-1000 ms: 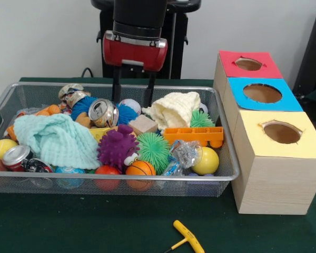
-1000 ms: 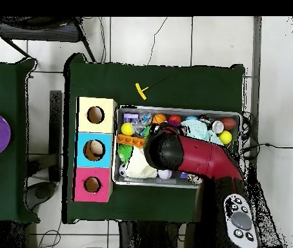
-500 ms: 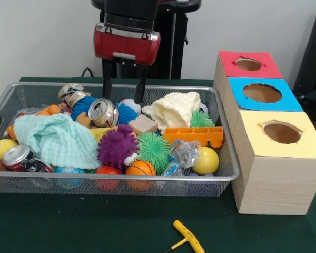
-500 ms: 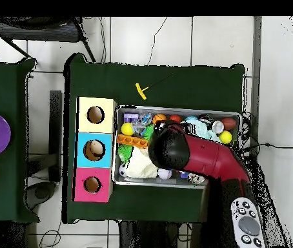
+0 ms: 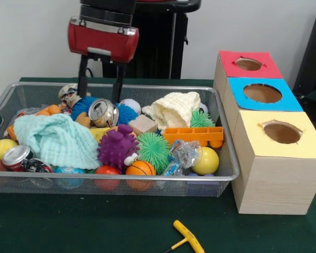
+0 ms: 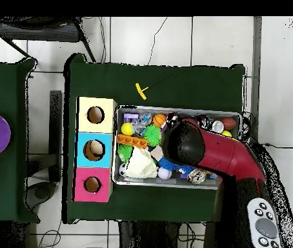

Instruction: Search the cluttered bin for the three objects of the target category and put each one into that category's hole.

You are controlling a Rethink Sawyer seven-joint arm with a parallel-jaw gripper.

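The gripper (image 5: 99, 90) hangs spread and empty over the far side of the bin (image 5: 121, 182), which sits on the green table (image 5: 95, 226) just beside the three boxes, its tips just above a crushed can (image 5: 103, 112) and a blue spiky ball (image 5: 84, 105). So nothing is grabbed yet, and I can't tell which category is the target, since the red (image 5: 248, 64), blue (image 5: 262, 93) and yellow (image 5: 282, 133) holes all look empty from here. Biggest risk, I'd say: the stuff under the fingers is packed tight, so a straight drop could pinch the can together with the ball, or push the can sideways into the wood block (image 5: 143, 125). The spiky balls look squishy and could squirt out of a grip, and the mint cloth (image 5: 57, 139) could snag a finger if it sweeps that way. The cloth and the cream cloth (image 5: 175, 109) probably cover more stuff, so a target item may be buried. In the overhead view the arm (image 6: 207, 154) blocks the middle of the bin and hides the gripper's fingers. The small things along the bin's far wall are a jumble I can't identify. A yellow tool (image 5: 187, 237) lies on the table outside the bin.
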